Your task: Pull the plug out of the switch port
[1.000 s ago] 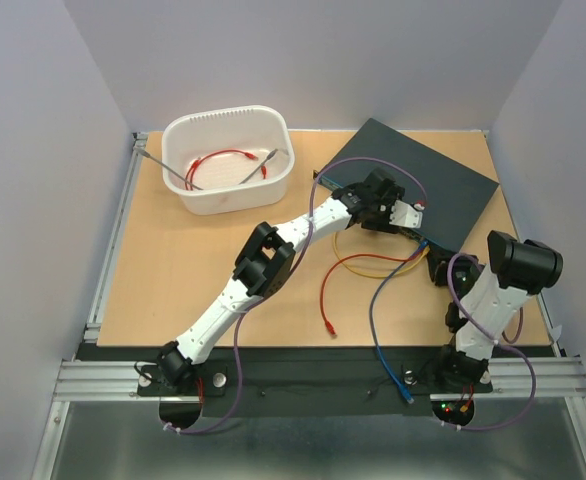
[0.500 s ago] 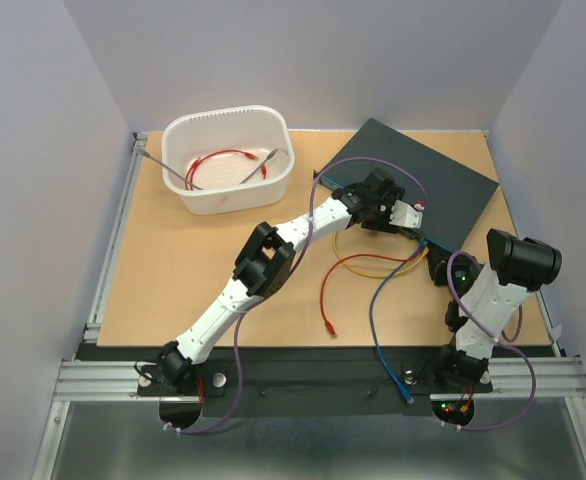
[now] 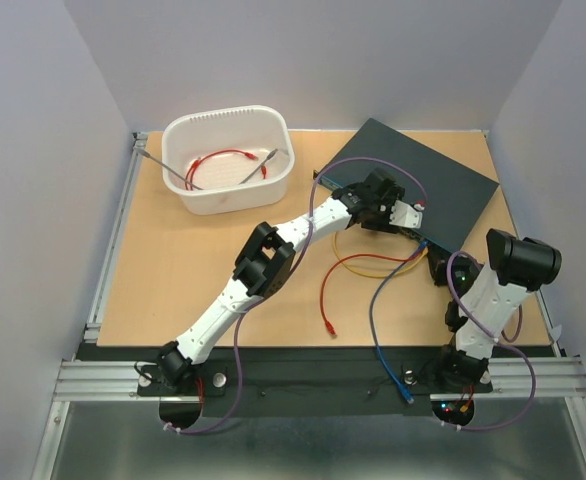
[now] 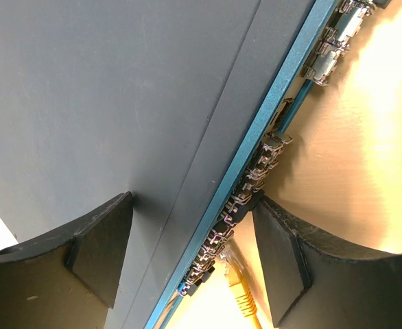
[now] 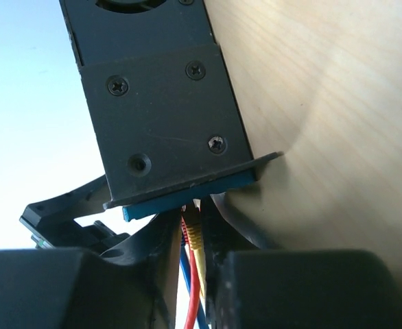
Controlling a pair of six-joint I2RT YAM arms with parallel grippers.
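The switch (image 3: 413,175), a flat dark blue-grey box, lies at the back right. My left gripper (image 3: 405,214) straddles its front edge (image 4: 191,205). One finger (image 4: 98,253) rests on the top face and the other finger (image 4: 283,267) touches the socket row (image 4: 256,178). A yellow plug (image 4: 241,291) sits just below that row. My right gripper (image 3: 439,268) is at the switch's near corner (image 5: 160,116). It (image 5: 194,223) is shut on a yellow plug (image 5: 196,236) whose tip still meets the blue port edge. Red and blue cables run behind it.
A white tub (image 3: 223,113) at the back left holds a red cable and two metal tools. Yellow (image 3: 358,262), red (image 3: 325,295) and blue (image 3: 378,310) cables trail from the switch across the wooden table towards the near edge.
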